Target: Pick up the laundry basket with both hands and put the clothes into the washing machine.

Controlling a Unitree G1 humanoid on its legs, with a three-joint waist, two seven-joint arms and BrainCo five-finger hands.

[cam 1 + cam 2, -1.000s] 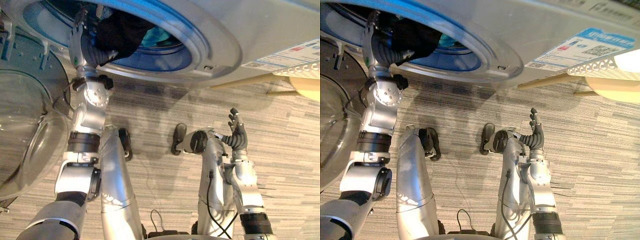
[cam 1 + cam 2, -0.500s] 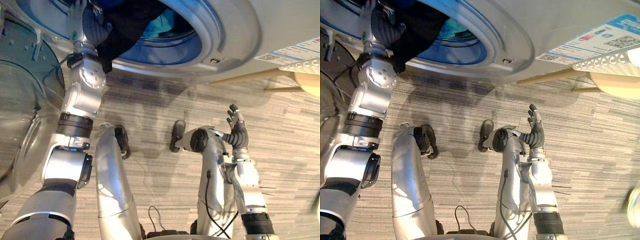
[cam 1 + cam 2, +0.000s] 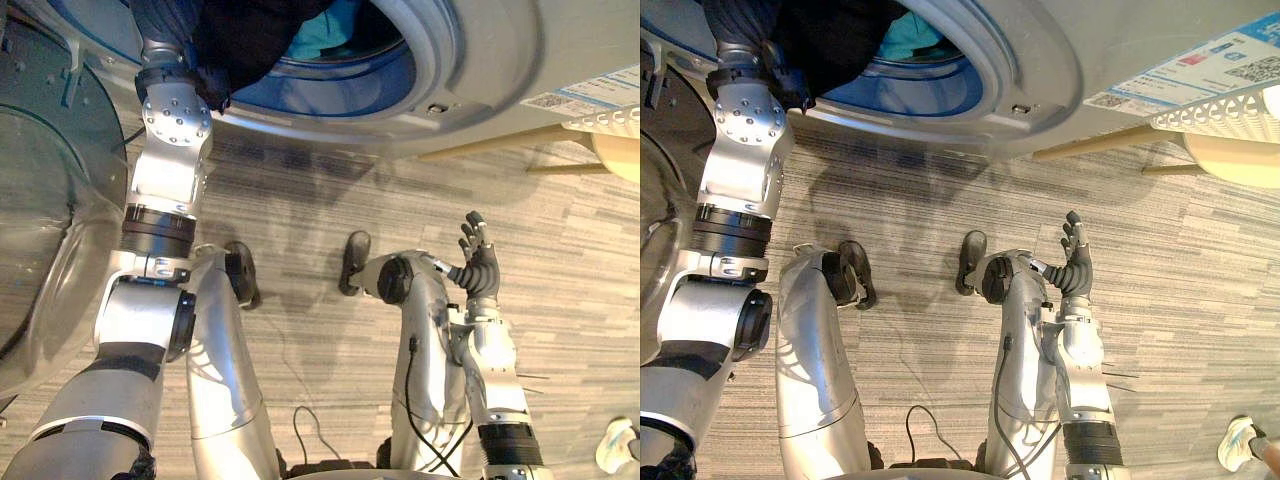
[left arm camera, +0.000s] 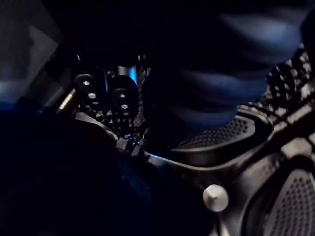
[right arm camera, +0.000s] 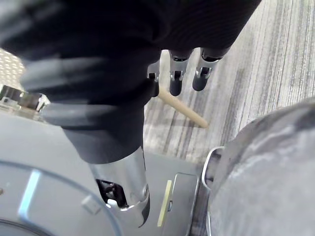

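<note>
Your left arm reaches up into the open washing machine (image 3: 500, 50), and your left hand (image 4: 123, 98) is inside the drum (image 4: 221, 132), deep among dark cloth. It is closed, but it is too dark in there to tell whether it holds anything.

The clothes are at the drum mouth. A black garment (image 3: 250, 40) bulges out over the lower rim, bunched and heavy around your left wrist. A teal garment (image 3: 325, 25) lies crumpled just behind it, further inside. The round glass door (image 3: 50, 250) hangs swung open on your left side.

Your right hand (image 3: 478, 268) is held up over the striped grey carpet (image 3: 300, 200), well apart from the machine. Its fingers are straight and slightly spread, and it holds nothing.

The laundry basket (image 3: 1215, 105) is off to your far right, just beside the machine's front. It is white plastic with a wall of small holes, and only its edge is in view, so you cannot see what it contains. It rests on a cream round top (image 3: 1230, 160) with pale wooden legs (image 3: 1090, 145).

A person's white shoe (image 3: 1238, 440) stands on the carpet at your lower right.
</note>
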